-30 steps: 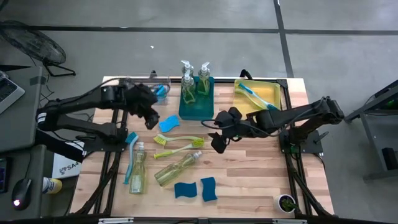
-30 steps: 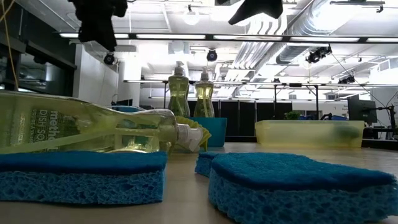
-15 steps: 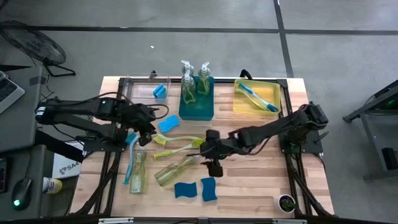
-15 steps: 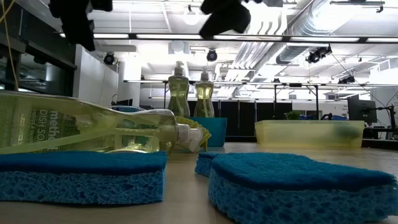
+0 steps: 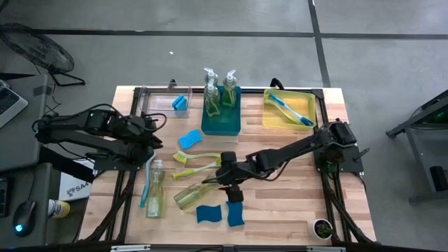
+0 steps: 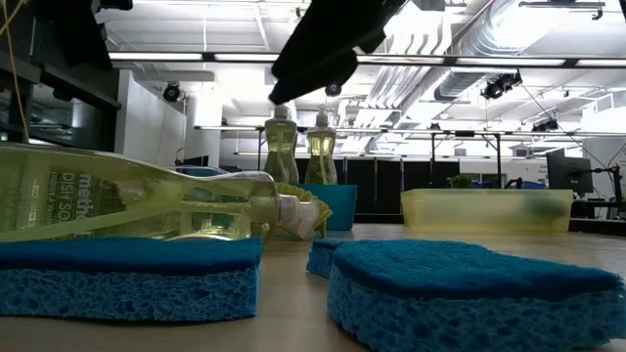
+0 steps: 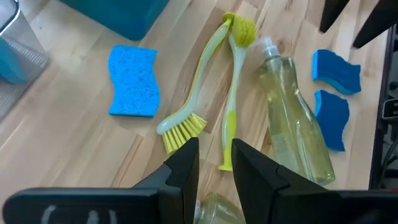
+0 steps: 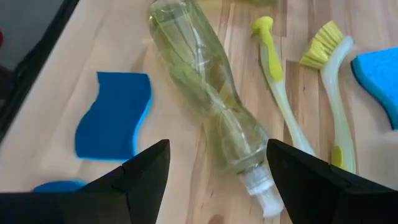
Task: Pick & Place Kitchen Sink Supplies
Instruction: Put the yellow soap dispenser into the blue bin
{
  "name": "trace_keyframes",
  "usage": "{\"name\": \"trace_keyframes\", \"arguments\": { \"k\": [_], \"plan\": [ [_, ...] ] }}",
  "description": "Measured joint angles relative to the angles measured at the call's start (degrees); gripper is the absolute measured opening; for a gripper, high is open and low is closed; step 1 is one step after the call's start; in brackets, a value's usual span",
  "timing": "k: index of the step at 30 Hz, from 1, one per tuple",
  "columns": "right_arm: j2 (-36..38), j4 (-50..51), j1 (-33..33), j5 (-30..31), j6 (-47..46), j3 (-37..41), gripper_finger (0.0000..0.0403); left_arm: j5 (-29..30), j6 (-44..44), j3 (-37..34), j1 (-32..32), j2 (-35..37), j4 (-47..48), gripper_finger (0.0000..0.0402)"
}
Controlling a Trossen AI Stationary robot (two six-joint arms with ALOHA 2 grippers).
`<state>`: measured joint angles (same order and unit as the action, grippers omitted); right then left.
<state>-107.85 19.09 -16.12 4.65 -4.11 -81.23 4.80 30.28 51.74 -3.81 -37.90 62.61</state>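
While hovering with fingers apart, the right gripper is straddling the lying clear soap bottle beneath; it should be descending centred before closing.

From my low view, the lying soap bottle runs off the frame's edge, and both foreground sponges are cut off at the sides. I cannot read the yellow bin's contents (its wall is cloudy).
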Motion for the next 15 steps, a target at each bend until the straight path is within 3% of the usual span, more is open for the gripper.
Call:
{"name": "trace_keyframes", "arguments": {
  "k": [15],
  "plan": [
    [-5.5, -7.4, 0.4, 7.1, 13.6, 0.0, 0.0262, 1.1, 1.6, -0.2, 0.0, 0.9, 0.1, 0.0092]
  ]
}}
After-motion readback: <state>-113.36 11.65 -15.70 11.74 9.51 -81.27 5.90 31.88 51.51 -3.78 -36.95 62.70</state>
